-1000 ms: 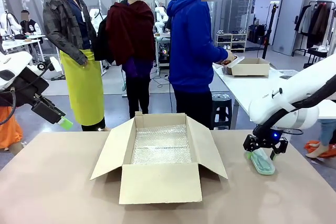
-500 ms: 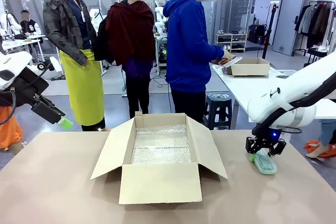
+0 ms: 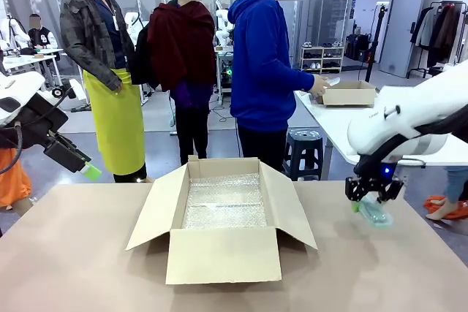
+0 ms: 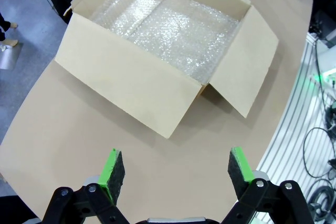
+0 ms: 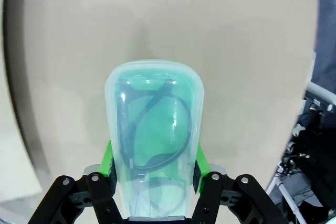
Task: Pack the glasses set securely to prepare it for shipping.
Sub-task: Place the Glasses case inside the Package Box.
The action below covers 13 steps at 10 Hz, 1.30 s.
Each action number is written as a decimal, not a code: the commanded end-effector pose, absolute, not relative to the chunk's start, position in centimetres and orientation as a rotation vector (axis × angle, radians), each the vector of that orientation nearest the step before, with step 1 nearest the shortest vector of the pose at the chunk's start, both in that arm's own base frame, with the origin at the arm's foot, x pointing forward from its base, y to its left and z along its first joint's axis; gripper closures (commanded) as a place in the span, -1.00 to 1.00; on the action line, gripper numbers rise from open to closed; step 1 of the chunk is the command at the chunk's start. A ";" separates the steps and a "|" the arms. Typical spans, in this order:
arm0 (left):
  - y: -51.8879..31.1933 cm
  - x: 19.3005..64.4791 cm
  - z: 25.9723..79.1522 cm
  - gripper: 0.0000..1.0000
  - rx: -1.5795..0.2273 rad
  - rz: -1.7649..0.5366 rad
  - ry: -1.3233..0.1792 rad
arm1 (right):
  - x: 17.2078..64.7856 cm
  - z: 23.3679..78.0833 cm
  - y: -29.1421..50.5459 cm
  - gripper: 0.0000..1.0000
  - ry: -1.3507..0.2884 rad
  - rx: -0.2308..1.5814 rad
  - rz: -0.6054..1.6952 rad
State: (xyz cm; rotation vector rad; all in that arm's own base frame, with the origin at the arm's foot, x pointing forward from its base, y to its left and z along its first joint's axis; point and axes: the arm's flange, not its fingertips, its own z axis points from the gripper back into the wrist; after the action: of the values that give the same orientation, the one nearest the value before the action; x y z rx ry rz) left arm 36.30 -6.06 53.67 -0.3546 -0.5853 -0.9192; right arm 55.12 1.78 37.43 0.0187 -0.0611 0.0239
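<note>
At the left edge of the front view, the left gripper point(image 3: 82, 166) hung with its jaws spread wide, holding nothing. Mid-frame sat the open cardboard box point(image 3: 223, 255), lined with bubble wrap point(image 3: 223, 206). At right, the right gripper point(image 3: 371, 199) clamped the mint-green glasses case point(image 3: 377, 215), tilted just above the table point(image 3: 88, 268).

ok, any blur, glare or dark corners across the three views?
Front view: mostly sharp, but the mint-green case in the right gripper looks soft. Left wrist view: the bubble wrap inside the cardboard box glares near-white, so its texture is partly lost. Right wrist view: the case is crisp with small highlights, and there is dark shading along the left edge.
</note>
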 end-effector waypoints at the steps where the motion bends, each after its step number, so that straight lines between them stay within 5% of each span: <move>1: -5.9 36.3 53.8 -1.00 -0.376 -0.932 -0.590 | 52.9 42.1 3.2 0.03 -0.057 -0.015 0.090; 5: -5.9 36.3 53.8 -1.00 -0.376 -0.932 -0.590 | 51.7 47.9 7.4 0.03 -0.118 -0.096 0.441; 7: -5.9 36.3 53.8 -1.00 -0.376 -0.932 -0.590 | 51.3 51.5 13.9 0.03 -0.158 -0.044 1.036; 9: -5.9 36.3 53.8 -1.00 -0.376 -0.932 -0.590 | 53.5 53.6 22.2 0.03 -0.122 -0.043 1.332; 13: -5.9 36.3 53.8 -1.00 -0.376 -0.932 -0.590 | 59.8 51.2 34.3 0.03 -0.114 -0.167 1.482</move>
State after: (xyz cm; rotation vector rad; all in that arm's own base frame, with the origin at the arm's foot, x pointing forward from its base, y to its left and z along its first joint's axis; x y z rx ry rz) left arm 36.33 -6.10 53.70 -0.3521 -0.5848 -0.9193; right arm 56.53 33.30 50.92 -0.1089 -0.1093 1.4687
